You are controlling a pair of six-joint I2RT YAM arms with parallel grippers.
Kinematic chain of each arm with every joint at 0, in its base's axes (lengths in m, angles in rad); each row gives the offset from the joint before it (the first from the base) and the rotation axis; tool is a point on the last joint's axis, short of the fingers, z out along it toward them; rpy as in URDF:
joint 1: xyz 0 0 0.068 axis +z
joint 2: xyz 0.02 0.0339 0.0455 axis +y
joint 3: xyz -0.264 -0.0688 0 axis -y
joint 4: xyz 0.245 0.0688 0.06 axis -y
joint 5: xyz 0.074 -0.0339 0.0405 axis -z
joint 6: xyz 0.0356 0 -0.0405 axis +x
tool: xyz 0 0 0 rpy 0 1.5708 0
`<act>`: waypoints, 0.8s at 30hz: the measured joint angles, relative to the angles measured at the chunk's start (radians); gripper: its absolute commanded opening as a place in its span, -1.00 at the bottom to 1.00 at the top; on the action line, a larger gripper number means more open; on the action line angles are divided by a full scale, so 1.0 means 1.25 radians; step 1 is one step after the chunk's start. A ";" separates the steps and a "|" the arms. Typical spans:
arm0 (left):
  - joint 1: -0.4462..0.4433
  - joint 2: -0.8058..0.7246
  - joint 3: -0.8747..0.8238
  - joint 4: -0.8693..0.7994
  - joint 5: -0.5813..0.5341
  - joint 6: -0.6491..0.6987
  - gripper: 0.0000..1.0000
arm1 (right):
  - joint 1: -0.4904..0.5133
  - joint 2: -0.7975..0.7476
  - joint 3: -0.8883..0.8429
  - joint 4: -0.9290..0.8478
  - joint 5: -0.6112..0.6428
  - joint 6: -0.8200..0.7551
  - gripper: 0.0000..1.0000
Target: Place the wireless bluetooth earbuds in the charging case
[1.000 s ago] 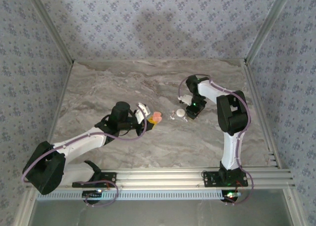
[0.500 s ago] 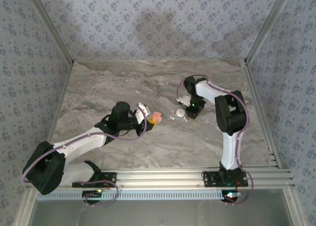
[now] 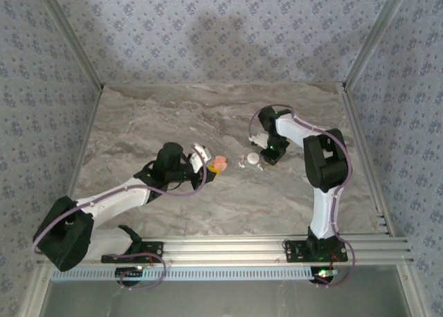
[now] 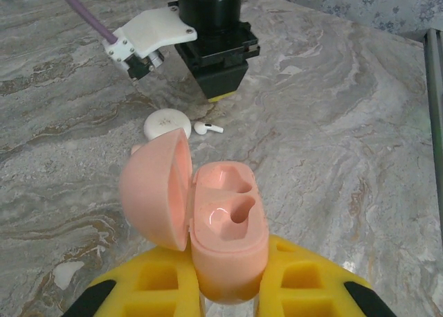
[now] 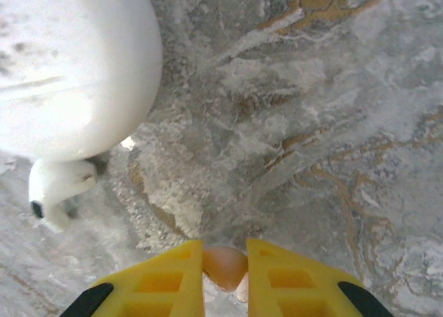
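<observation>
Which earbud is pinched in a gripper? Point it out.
The pinkish earbud pinched in the right gripper; the white earbud lies loose on the table.

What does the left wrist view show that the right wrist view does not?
Left wrist, not right: the open salmon-pink clamshell charging case in the left jaws, both sockets empty. Right wrist, not left: a small pinkish piece pinched in the right jaws. Both: the white round plastic object, white stemmed earbud, marble tabletop.
</observation>
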 measured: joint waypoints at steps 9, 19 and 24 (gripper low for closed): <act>0.000 0.098 -0.031 0.195 -0.035 -0.063 -0.83 | -0.036 -0.221 -0.130 0.133 -0.142 0.056 -0.64; -0.032 0.275 -0.031 0.414 -0.045 -0.093 -0.83 | -0.121 -0.379 -0.313 0.410 -0.467 0.260 -0.65; -0.049 0.345 -0.028 0.497 -0.046 -0.105 -0.83 | -0.160 -0.426 -0.418 0.610 -0.611 0.434 -0.64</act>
